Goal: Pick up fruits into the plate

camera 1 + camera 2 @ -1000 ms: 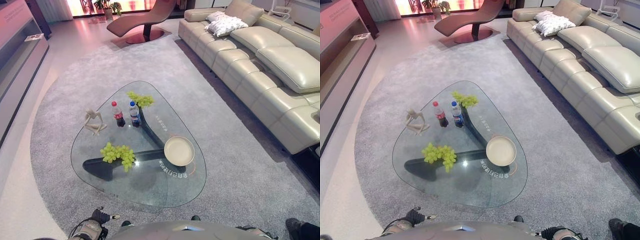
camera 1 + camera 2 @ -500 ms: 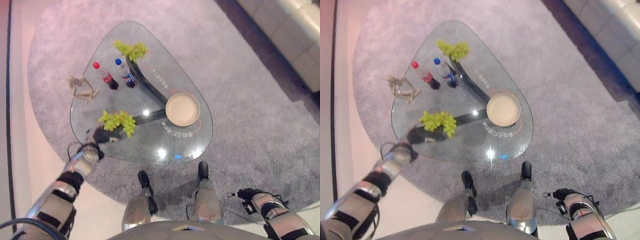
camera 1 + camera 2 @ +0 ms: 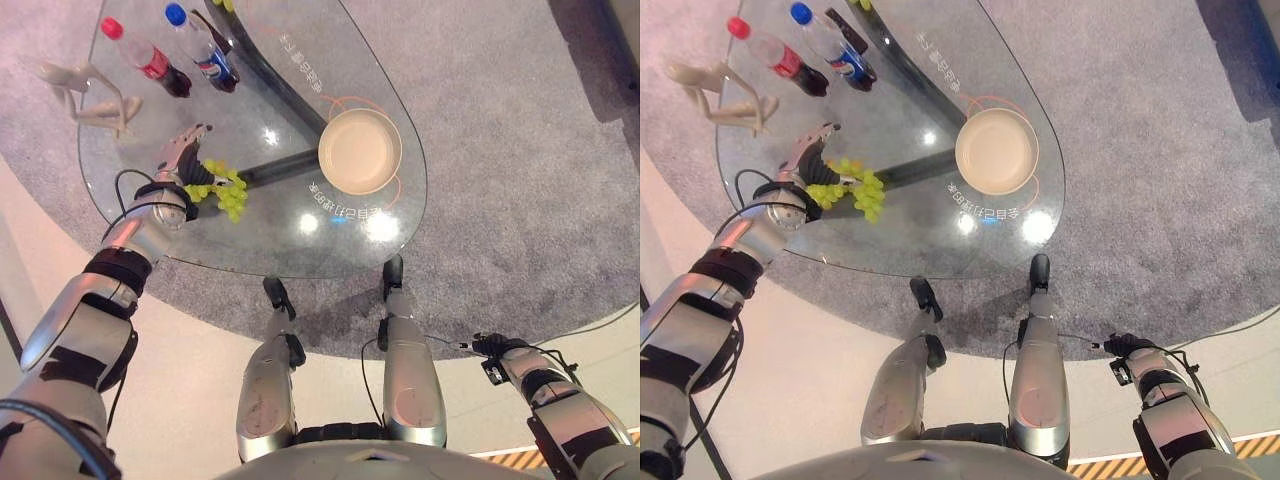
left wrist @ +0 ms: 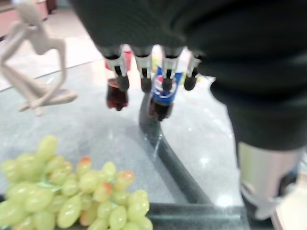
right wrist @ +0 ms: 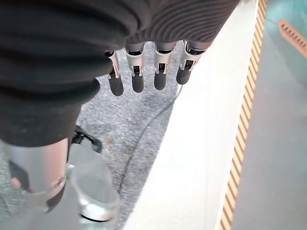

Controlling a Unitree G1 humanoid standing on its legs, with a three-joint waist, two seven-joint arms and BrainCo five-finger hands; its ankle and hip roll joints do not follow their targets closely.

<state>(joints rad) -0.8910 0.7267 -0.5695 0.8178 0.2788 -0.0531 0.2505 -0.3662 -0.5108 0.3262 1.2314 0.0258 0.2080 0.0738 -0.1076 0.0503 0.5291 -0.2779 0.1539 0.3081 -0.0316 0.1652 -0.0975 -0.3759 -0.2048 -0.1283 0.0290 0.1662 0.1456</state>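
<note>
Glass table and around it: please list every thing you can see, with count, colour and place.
Glass table: one, clear, on a dark base, on the rug.
Rug: one, grey, under the table.
Grapes: two bunches, green, one near the table's left edge, by the left hand, one at the far end of the table.
Plate: one, cream, empty, right part of the table.
Bottles: two, dark drinks, one red cap, one blue cap, far side of the table.
Figurine: one, beige, far left of the table.
Left hand: open, fingers straight, over the grapes.
Right hand: open, low beside the robot, above the floor.
</note>
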